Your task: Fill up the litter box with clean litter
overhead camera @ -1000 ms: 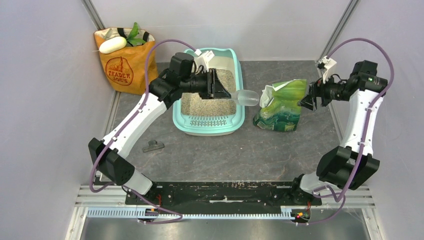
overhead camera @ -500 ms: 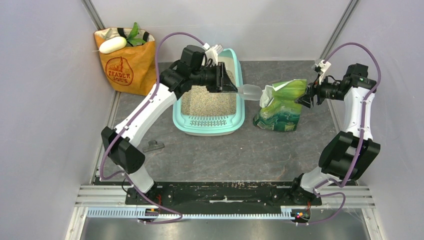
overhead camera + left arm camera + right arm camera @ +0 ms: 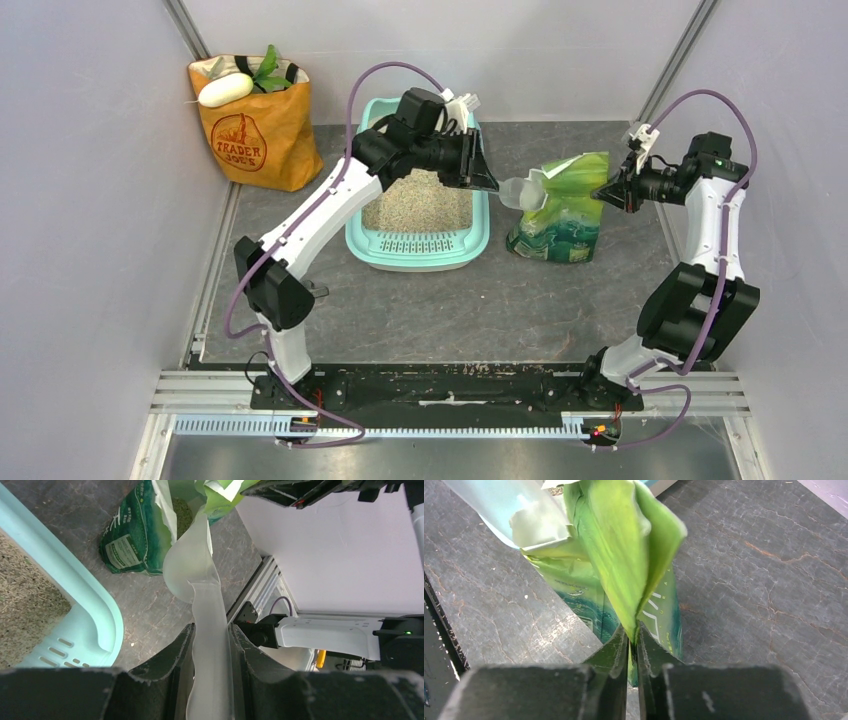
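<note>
The right gripper (image 3: 633, 632) pinches the upper edge of a green bag (image 3: 624, 545), its two dark fingers (image 3: 616, 647) pressed together on a lime-green fold of plastic. The fold stands up from the fingers and spreads wider toward the top of the frame. Lower down, the bag's teal printed side with white lettering hangs against the grey, crack-veined table (image 3: 764, 595). At upper left, a clear scoop (image 3: 489, 505) lies against the bag's white-lined mouth, touching it. A black strip runs along the left edge.
</note>
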You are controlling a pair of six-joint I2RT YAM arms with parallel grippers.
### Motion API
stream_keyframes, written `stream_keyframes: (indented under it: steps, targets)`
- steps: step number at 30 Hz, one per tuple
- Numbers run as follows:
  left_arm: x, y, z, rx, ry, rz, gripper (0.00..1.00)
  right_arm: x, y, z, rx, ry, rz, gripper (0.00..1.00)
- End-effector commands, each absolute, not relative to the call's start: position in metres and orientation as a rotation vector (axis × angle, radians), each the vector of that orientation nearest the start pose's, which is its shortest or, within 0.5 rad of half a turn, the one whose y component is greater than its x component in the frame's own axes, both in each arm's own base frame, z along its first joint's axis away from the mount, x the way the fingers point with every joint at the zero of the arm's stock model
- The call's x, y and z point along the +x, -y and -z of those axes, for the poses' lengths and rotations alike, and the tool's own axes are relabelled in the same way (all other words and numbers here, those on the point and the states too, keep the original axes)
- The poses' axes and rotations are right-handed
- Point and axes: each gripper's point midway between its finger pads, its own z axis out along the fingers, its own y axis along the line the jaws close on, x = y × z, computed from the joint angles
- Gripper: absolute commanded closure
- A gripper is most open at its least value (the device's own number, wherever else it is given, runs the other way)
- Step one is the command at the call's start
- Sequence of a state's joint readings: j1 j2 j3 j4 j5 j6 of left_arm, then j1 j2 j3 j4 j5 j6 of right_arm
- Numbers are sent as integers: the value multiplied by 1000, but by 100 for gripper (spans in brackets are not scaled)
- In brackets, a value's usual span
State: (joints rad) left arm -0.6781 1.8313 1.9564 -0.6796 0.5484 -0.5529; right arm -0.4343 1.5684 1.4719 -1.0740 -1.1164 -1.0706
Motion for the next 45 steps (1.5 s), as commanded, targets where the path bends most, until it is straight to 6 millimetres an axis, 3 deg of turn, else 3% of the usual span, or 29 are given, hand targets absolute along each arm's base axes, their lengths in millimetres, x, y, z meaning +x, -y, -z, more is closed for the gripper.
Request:
stream_keyframes:
  steps: [1, 3, 4, 6, 8, 15, 19, 22, 25, 33, 39, 41, 45]
  targets:
    - [310, 400, -317, 578, -2249, 1222, 98, 340, -12, -264, -949, -1729, -649, 89]
    - [315, 402, -315, 577, -2251, 1203, 98, 335, -18, -265, -987, -1714, -649, 88]
    - [317, 402, -315, 577, -2248, 1196, 98, 332, -20, -264, -1000, -1715, -649, 82]
    - [317, 403, -315, 589, -2243, 1194, 98, 330, -21, -261, -1023, -1716, -642, 53]
    - [316, 402, -313, 592, -2251, 1193, 98, 333, -18, -255, -1030, -1730, -637, 40]
    - [315, 400, -307, 604, -2268, 1177, 98, 347, -18, -250, -1081, -1718, -683, 37]
    - [323, 400, -306, 561, -2272, 1145, 98, 344, -30, -245, -1141, -1691, -716, 50]
    - [326, 402, -306, 551, -2270, 1121, 98, 337, -40, -238, -1171, -1680, -740, 78]
    - [324, 407, -307, 587, -2266, 1097, 98, 329, -46, -241, -1218, -1651, -709, 100]
    - [323, 425, -282, 641, -2319, 977, 98, 317, -52, -277, -1266, -1575, -644, 100]
    - [359, 390, -277, 604, -2282, 645, 98, 307, -51, -290, -1322, -1568, -602, 100]
    - [352, 388, -274, 652, -2290, 633, 98, 304, -53, -296, -1348, -1541, -597, 100]
    - [319, 404, -259, 799, -2359, 780, 98, 304, -57, -303, -1362, -1506, -612, 100]
